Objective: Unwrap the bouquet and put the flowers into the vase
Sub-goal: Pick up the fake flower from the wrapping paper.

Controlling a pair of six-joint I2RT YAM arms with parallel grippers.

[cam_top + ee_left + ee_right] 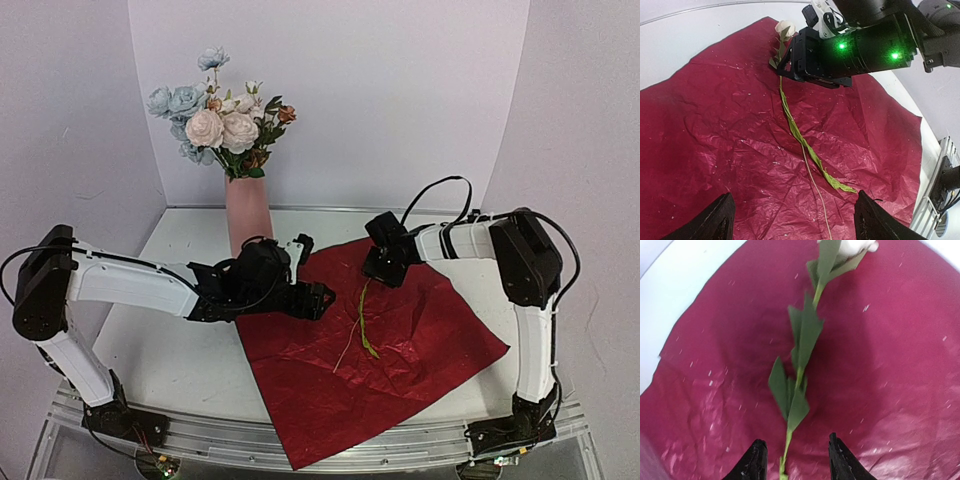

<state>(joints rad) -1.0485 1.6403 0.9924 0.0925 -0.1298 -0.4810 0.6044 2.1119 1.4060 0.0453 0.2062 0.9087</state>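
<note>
Spread wide at the bottom edge of the left wrist view, the two black fingertips (720, 220) of the left gripper (796, 222) hang over the dark red crinkled wrapping paper (715, 125), with nothing between them. That paper lies opened out flat on the white table (170, 350).

One loose flower lies on the paper, a thin green stem (790, 120) with long narrow leaves and a white bud (785, 26). In the left wrist view its bud is at 12 o'clock and its bare end points toward 6 o'clock.

The right gripper (796, 460) is low over the bud end of this stem. In its own wrist view the two black fingers (754, 462) stand apart with the stem running between them. A sliver of red paper shows on each side, and the stem lies closer to the finger at 7 o'clock. They are not pinching it. I cannot tell whether the fingertips touch the paper.

From the top camera, the tall matte salmon-pink vase (248, 215) stands upright on the table at 11 o'clock from the middle of the paper, just behind the left gripper's wrist. The flowers (222, 125), pink, peach, white and pale blue blooms with green leaves, stand in the vase. The left gripper sits at the paper's 10 o'clock edge and the right gripper at its 12 o'clock edge. The loose stem lies between them, well apart from the vase.
</note>
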